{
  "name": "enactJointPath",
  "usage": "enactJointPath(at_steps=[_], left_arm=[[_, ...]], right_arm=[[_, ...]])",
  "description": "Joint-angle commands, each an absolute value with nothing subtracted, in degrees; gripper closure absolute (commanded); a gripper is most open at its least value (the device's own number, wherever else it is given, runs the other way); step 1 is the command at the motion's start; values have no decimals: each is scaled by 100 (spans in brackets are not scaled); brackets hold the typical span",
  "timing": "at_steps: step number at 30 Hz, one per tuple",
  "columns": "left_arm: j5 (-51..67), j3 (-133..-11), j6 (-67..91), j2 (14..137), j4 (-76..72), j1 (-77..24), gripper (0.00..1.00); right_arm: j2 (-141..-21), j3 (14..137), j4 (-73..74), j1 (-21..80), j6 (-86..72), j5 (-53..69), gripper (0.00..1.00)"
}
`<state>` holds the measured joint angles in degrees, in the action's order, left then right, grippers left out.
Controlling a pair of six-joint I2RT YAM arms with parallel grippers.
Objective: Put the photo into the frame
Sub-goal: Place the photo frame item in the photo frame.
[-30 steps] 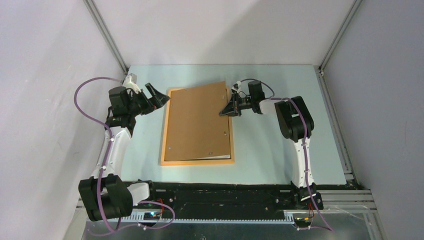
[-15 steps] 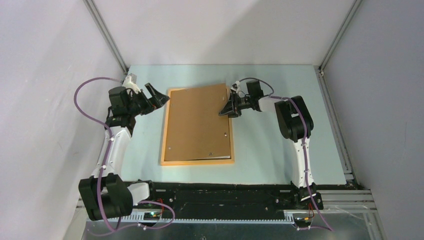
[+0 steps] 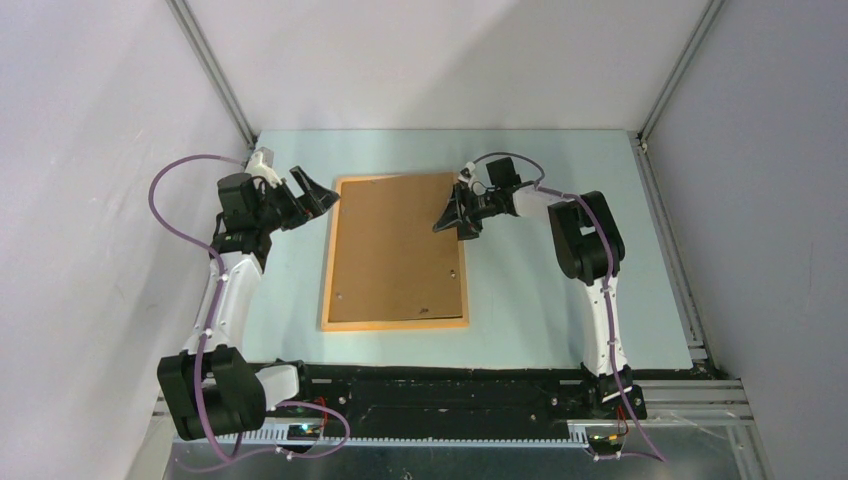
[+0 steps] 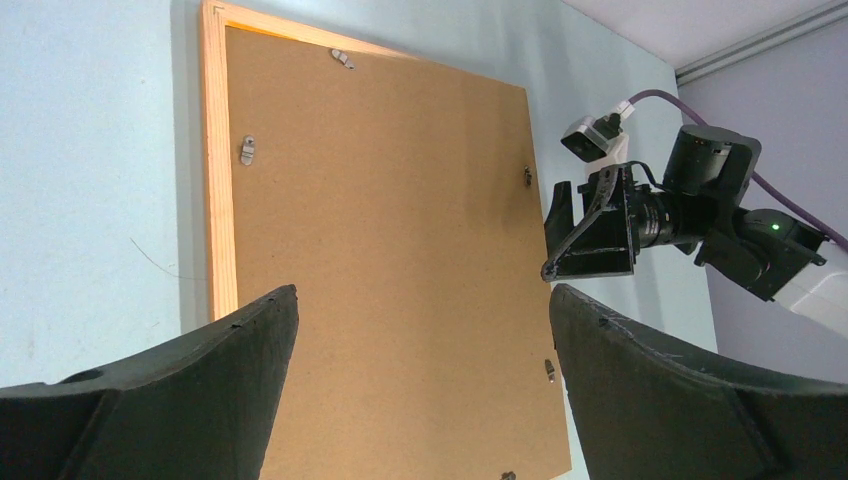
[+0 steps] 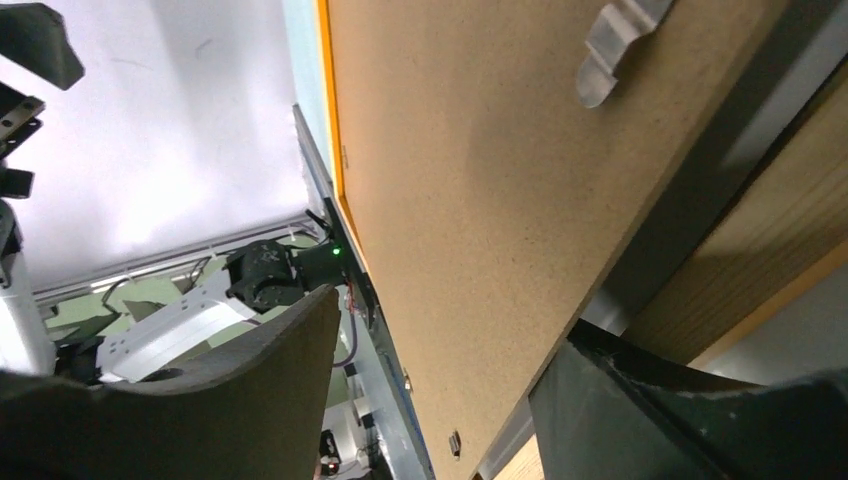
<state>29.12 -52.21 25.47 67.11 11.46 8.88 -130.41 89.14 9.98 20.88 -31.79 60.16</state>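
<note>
The light-orange wooden frame (image 3: 327, 290) lies face down in the middle of the table, and a brown backing board (image 3: 395, 245) rests inside it with its right side still raised. The photo is hidden from every view. My left gripper (image 3: 310, 195) hovers open just off the frame's far left corner, holding nothing. In its wrist view the left gripper (image 4: 422, 295) looks across the board (image 4: 390, 230) and the frame's edge (image 4: 213, 150). My right gripper (image 3: 455, 215) is open at the board's right edge. In the right wrist view the board (image 5: 480, 170) runs between the spread fingers of that gripper (image 5: 450, 320), beside the frame's wood (image 5: 780, 235).
Small metal clips (image 4: 247, 150) sit on the back of the board. The pale blue table (image 3: 540, 310) is boxed in by grey walls on the left, right and back. A black rail (image 3: 450, 385) with the arm bases runs along the near edge.
My right gripper has opened and let go of the backing board. The board, skewed and raised at its right side before, is still raised there. The left arm held still.
</note>
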Motion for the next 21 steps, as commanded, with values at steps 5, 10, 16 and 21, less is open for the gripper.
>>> enactJointPath(at_steps=[5, 10, 16, 21], left_arm=[[3029, -5292, 2584, 6717, 1070, 957, 0], [3038, -5304, 2599, 6717, 1069, 953, 0], [3032, -5300, 2604, 6709, 1065, 955, 0], [3041, -5302, 2610, 6702, 1070, 958, 0]], right_arm=[[-12706, 9452, 2162, 2152, -2251, 5380, 25], [-12734, 9706, 2580, 2168, -1962, 5196, 18], [-12692, 9944, 3045, 2259, -1593, 4806, 13], [-12702, 10122, 3447, 2298, -1418, 4592, 12]])
